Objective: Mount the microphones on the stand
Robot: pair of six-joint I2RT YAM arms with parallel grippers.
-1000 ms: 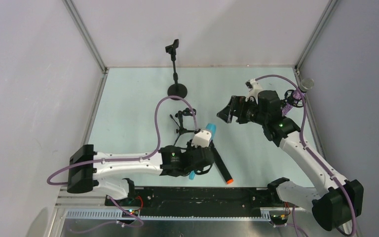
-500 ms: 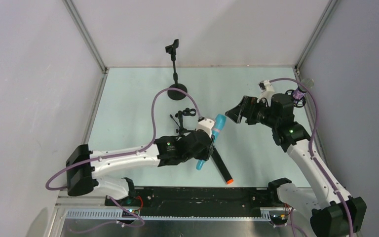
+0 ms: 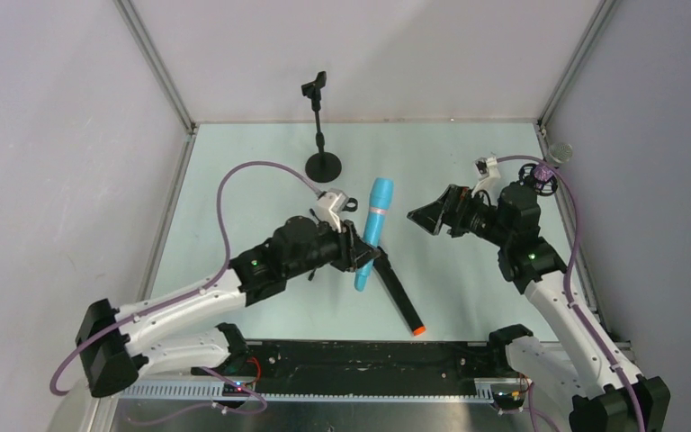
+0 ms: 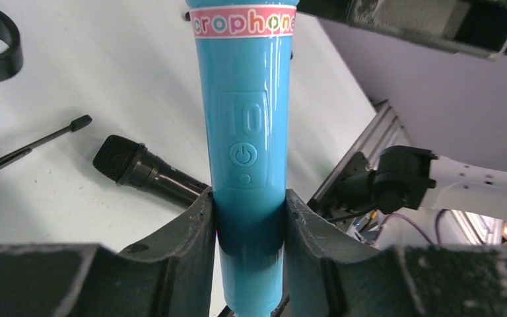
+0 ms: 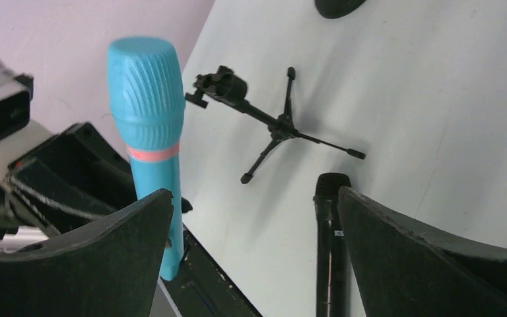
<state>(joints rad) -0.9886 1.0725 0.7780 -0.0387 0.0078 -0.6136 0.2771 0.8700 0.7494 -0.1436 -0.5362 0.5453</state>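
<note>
My left gripper is clamped on the lower body of the cyan-blue microphone. Since a second ago I have carried it toward 12 o'clock, and its head now points there. My right gripper gapes wide, holding nothing, and faces it from 3 o'clock. The black microphone lies on the table at 6 o'clock. The purple microphone sits at 2 o'clock.
</note>
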